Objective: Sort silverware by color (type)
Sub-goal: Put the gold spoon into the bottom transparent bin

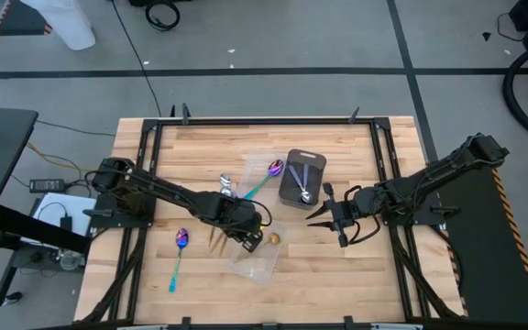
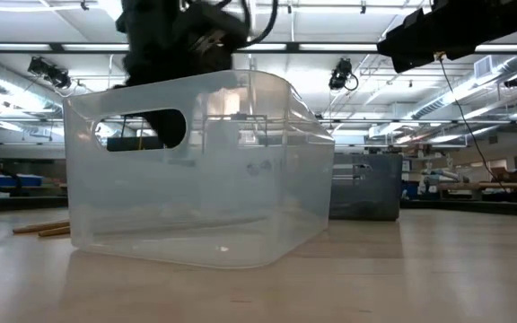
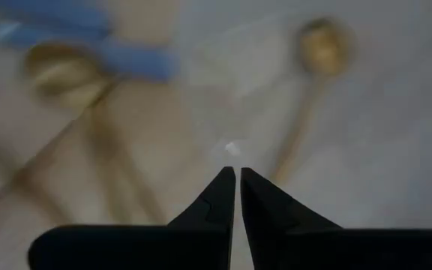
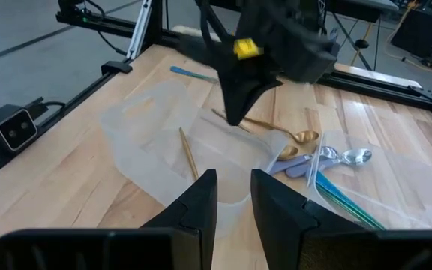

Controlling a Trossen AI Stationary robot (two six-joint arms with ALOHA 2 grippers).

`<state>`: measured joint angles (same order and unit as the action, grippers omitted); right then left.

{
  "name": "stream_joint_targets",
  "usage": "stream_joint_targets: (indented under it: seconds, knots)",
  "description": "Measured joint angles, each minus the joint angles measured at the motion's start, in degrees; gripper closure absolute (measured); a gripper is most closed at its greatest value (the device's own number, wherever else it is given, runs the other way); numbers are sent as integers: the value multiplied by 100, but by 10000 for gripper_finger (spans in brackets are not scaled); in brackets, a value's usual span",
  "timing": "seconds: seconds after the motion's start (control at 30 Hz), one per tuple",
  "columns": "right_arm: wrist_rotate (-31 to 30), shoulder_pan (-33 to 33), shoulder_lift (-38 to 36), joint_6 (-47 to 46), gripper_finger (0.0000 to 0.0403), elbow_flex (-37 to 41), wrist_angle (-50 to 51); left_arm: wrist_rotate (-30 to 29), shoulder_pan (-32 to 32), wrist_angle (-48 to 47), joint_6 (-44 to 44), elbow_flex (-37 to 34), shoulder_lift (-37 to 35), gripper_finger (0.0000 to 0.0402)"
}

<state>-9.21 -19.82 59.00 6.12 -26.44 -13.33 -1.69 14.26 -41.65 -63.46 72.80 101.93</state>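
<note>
My left gripper points down over a clear tray near the table's middle. Its fingers stand a slit apart with nothing between them. Below it lies a gold spoon, and another gold spoon lies beside a blue handle. A purple spoon lies on the bare table at the near left. A second purple spoon lies in a far clear tray. Silver spoons lie in the dark grey tray. My right gripper hangs open and holds nothing, right of the trays.
The near clear tray fills the low view's middle, with the dark grey tray behind it. Gold handles lie on the wood left of the clear tray. A black frame borders the table. Bare wood lies at the near right.
</note>
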Motion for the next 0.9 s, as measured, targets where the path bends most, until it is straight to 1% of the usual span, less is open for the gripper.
stream_joint_targets:
  seconds: [0.17,0.5,0.6,0.73,0.9]
  knots:
    - [0,-3,0,0,309,0,14,-232,2,-828,-190,-1,0,369]
    - [-2,-3,0,2,309,0,11,-881,11,-1499,-374,-1,-4,369]
    - [-2,-3,0,1,309,0,10,-1017,9,-1543,-463,-9,-4,369]
    - [-2,-3,0,1,309,0,12,-1154,-1,-1557,-370,-9,-4,365]
    - [26,-8,0,-11,309,0,12,-1270,-33,-1591,-315,-9,-2,336]
